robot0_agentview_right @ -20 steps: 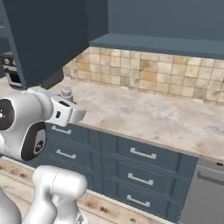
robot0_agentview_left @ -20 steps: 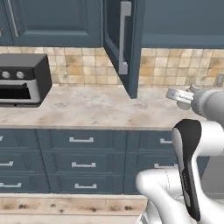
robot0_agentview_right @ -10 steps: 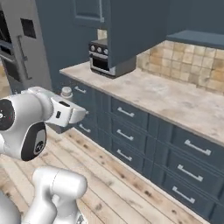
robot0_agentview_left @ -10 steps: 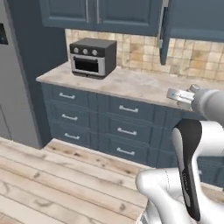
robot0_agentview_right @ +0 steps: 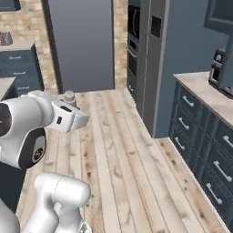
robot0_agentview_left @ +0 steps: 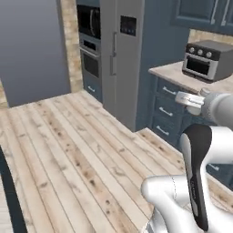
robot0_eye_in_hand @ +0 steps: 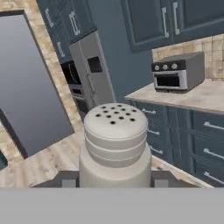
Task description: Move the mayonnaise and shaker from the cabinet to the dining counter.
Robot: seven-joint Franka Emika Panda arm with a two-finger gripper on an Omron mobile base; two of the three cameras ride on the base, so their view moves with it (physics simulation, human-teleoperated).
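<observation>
My gripper is shut on the shaker, a pale grey-beige cylinder with a perforated top that stands upright between the dark fingertips. From the left base view, the shaker pokes up behind the white hand at the right, level with the counter edge. Seen from the right base view, the shaker sits above the hand at the left, over the wooden floor. Dark blue upper cabinets with silver bar handles hang above the tiled counter. The mayonnaise is out of view.
A grey toaster oven stands on the marble-look counter above blue drawers. A tall grey fridge and a wall oven stand further along. Light wooden floor spreads wide ahead. A beige top's corner shows far left.
The whole picture has swung: the base has turned, so the counter and toaster oven slid right and the fridge, oven and floor came into view. The shaker stays in the gripper.
</observation>
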